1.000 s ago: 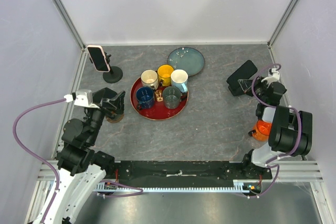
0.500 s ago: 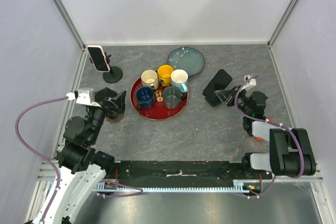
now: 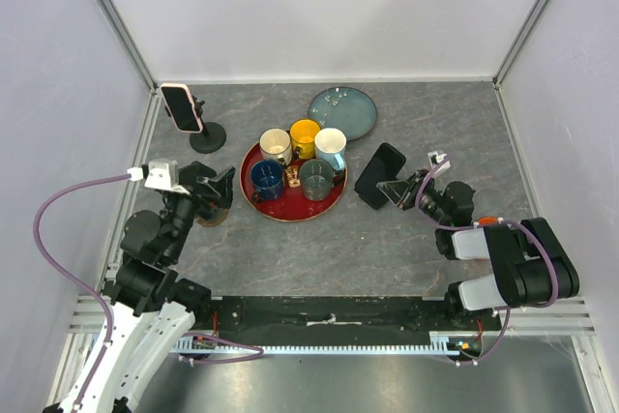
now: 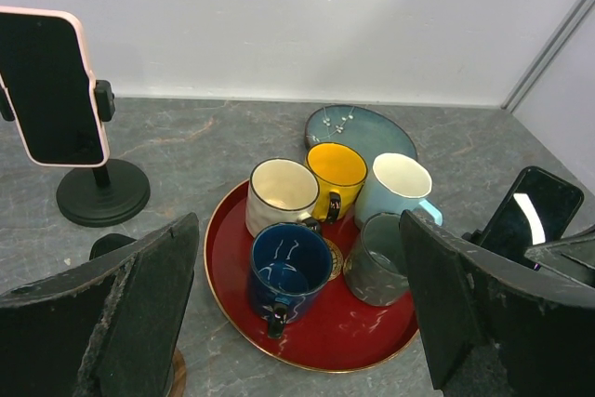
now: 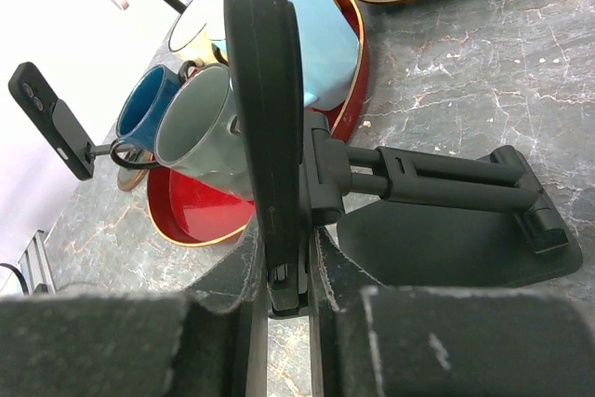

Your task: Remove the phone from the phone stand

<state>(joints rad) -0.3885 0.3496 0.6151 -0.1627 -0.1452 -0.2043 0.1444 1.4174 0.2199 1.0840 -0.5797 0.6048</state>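
A black phone (image 3: 380,173) sits in a black folding stand (image 3: 398,191) right of the red tray. My right gripper (image 3: 408,191) is shut on the phone's lower edge; in the right wrist view the phone (image 5: 265,90) stands edge-on between the fingers (image 5: 223,304), with the stand (image 5: 446,230) still clipped behind it. A second phone in a pink case (image 3: 181,106) stands on a round-based black stand (image 3: 207,136) at the far left, also in the left wrist view (image 4: 51,86). My left gripper (image 3: 218,191) is open and empty, left of the tray.
The red tray (image 3: 290,212) holds several mugs, and the grey mug (image 3: 315,179) is close to the black phone. A blue plate (image 3: 342,109) lies behind it. A wooden coaster (image 3: 208,218) lies under the left gripper. An orange object (image 3: 486,222) sits by the right arm.
My right gripper has carried the black phone, with its stand, from the far right side leftward and nearer, to beside the tray. The left arm has barely moved.
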